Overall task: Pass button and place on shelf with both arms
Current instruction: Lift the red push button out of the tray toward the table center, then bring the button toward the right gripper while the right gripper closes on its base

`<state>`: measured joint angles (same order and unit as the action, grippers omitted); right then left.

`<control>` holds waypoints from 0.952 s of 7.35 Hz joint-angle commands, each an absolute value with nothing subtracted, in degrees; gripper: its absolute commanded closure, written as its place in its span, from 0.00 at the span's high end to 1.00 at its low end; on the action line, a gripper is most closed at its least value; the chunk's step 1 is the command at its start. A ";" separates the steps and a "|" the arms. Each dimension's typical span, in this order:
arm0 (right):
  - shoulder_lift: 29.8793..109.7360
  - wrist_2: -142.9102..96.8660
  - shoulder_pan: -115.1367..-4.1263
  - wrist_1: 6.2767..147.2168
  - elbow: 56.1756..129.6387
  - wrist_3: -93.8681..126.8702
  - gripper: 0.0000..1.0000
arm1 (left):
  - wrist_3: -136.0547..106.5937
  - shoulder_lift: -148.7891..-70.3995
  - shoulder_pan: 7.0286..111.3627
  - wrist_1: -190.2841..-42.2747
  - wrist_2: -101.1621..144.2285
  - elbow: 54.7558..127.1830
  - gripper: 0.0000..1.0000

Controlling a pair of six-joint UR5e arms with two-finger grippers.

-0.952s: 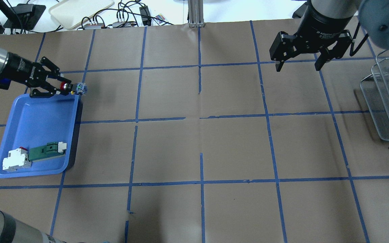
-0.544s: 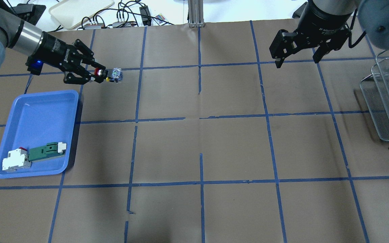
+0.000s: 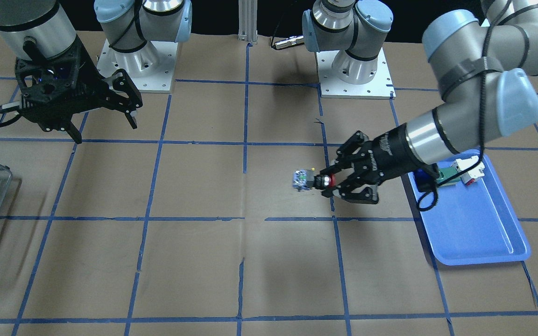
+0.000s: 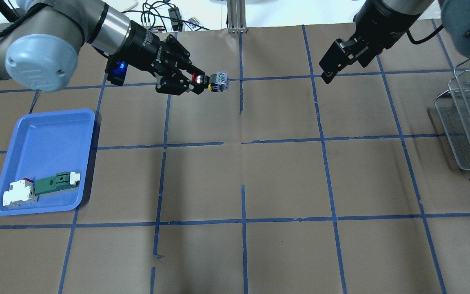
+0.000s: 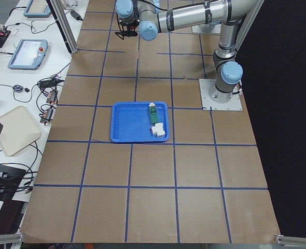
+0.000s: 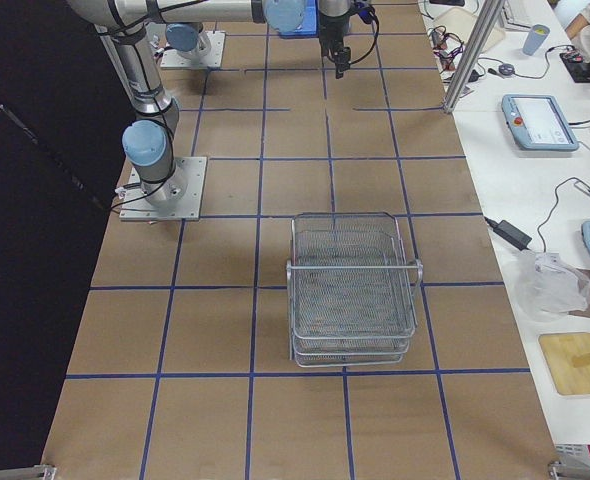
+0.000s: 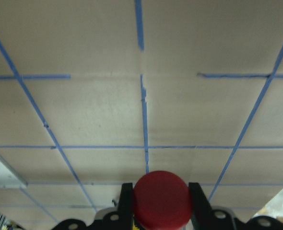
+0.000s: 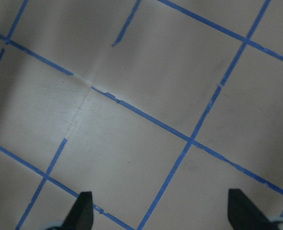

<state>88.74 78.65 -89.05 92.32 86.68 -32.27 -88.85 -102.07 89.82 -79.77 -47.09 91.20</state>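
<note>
Paper-covered table [image 4: 284,179] gridded in blue tape, seen from overhead. Left gripper [image 4: 199,83] clamps the button [image 4: 217,81] by its cap end, aloft at 12 o'clock. Right gripper [image 3: 105,129], spread wide, hangs at 2 o'clock; shelf [image 4: 469,122] at 3. Risk: a misaligned handover grasp could twist the shallowly held button free.

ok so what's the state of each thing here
left gripper: shut on the button
button: held above the table, clear of it
right gripper: open, empty
shelf: upright, empty
blue tray: on the table, holding green-and-white part and white block
</note>
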 commanded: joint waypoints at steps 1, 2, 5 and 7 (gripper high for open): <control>92.79 73.67 -89.74 88.27 88.58 -47.72 1.00 | -97.88 -102.39 95.08 -72.02 -46.23 92.10 0.00; 94.47 71.56 -89.74 87.46 90.16 -55.73 1.00 | -100.00 -102.91 96.23 -70.76 -46.23 92.11 0.00; 94.22 66.18 -90.00 88.41 90.97 -79.59 1.00 | -103.43 -101.95 99.13 -70.40 -46.32 91.32 0.00; 90.55 64.70 -90.00 88.51 89.83 -86.47 1.00 | -105.73 -101.52 100.98 -70.40 -46.41 91.14 0.00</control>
